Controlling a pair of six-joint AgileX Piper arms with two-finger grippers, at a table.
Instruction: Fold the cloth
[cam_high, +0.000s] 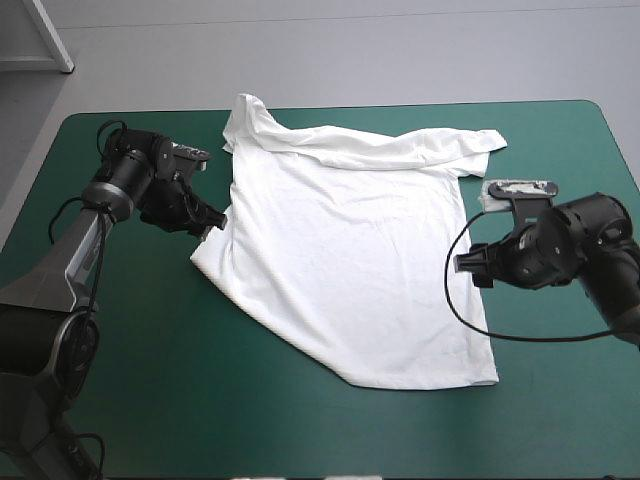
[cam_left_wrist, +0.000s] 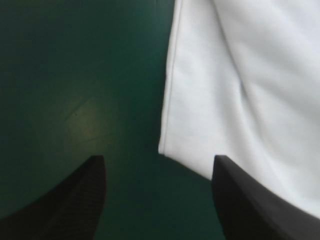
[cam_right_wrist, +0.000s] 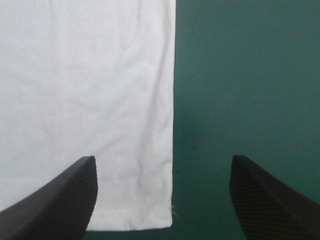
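- The T-shirt lies spread flat mid-table on the teal-green cover, hem nearest.
- The right gripper, fingers spread, straddles the right edge; it should lower squarely and catch both layers.
- The left gripper, also spread, sits at the left edge and should grip likewise.

White T-shirt spread out mid-table

It lies mostly flat on the teal-green cover, slightly skewed. Its far part is bunched into a wrinkled band, with 1 short sleeve at the left end and 1 at the right. The near hem lies smooth.
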